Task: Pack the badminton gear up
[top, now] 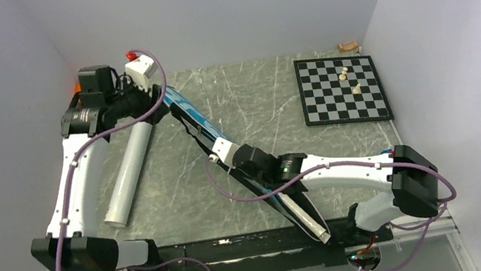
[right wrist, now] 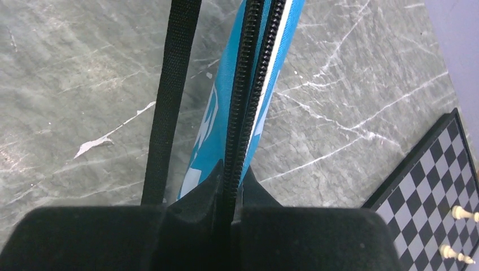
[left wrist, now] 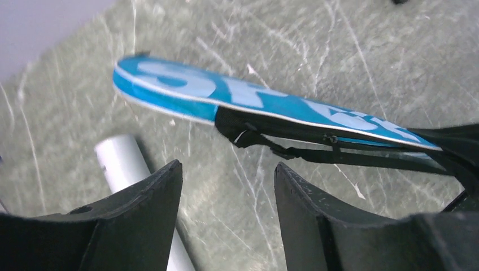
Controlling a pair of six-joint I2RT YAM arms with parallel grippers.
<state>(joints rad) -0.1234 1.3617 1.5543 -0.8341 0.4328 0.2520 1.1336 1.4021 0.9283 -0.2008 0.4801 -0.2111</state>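
Bag: the blue bag (top: 193, 116) ran diagonally across the table (top: 253, 97), its broad end at the far left and its narrow end at the near edge between the arm bases.
Zip: the black zip (right wrist: 253, 84) ran along the bag's edge, facing the right wrist camera.
Strap: the black strap (right wrist: 172, 101) hung beside the bag and was attached along its side.
Handle: a pale handle (top: 308, 220) showed at the bag's narrow end.
Right gripper: the right gripper (right wrist: 229, 180) was clamped on the bag's zip edge, about mid-length.
Left gripper: the left gripper (left wrist: 229, 169) had its jaws spread with nothing between them, near the bag's broad end.
Tube: the white tube (top: 129, 170) lay on the table left of the bag, partly under the left arm, apart from the bag.
Chessboard: the chessboard (top: 342, 91) lay at the far right, well apart from the bag, with two pale pieces (top: 350, 81) on it.
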